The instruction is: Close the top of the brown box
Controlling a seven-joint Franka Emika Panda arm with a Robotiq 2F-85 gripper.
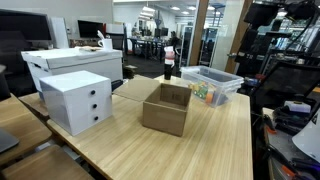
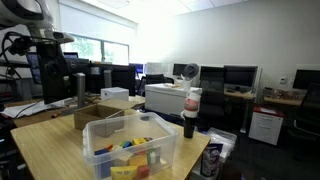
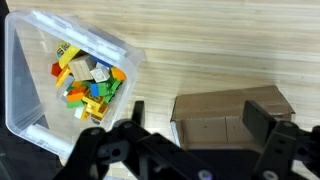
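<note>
The brown box (image 1: 165,110) stands on the wooden table with its top open. Its flaps (image 1: 175,93) are folded out, and no label shows. It also shows in an exterior view (image 2: 97,112) and in the wrist view (image 3: 228,117). My gripper (image 3: 197,116) is open and empty, hanging higher than the box and off to one side of it. In an exterior view the gripper (image 2: 62,82) shows at the upper left. It is at the upper right in the exterior view that looks along the table.
A white drawer unit (image 1: 76,100) stands beside the box. A clear plastic bin (image 3: 40,70) of coloured bricks sits on the box's other side, also in both exterior views (image 1: 212,82) (image 2: 130,145). A dark bottle (image 2: 190,112) stands near the bin.
</note>
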